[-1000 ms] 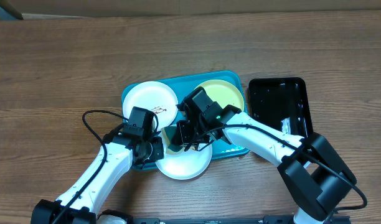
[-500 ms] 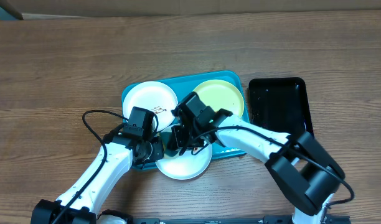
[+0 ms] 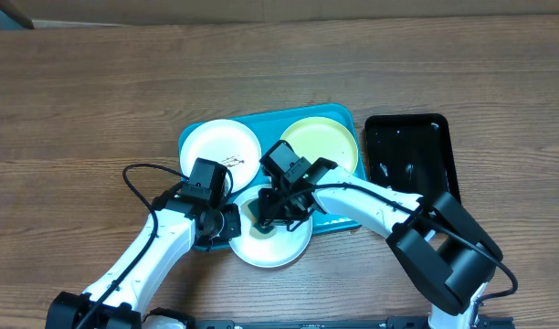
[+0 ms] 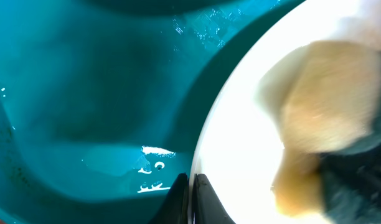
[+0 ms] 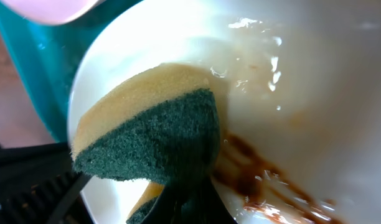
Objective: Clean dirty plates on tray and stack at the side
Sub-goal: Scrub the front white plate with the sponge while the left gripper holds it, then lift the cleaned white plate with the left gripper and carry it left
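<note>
The tray (image 3: 261,119) holds a back-left plate (image 3: 216,144), back-right plate (image 3: 330,139) and front plate (image 3: 275,247), second tray (image 3: 409,151) alongside right.

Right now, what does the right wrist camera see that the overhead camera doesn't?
Only the right wrist view shows the sponge close up, yellow foam with a green scrubbing face, and the brown sauce smear beside it. Only the overhead view shows the black tray, the yellowish plate and the other white plate. Both show the front white plate and the turquoise tray.
</note>
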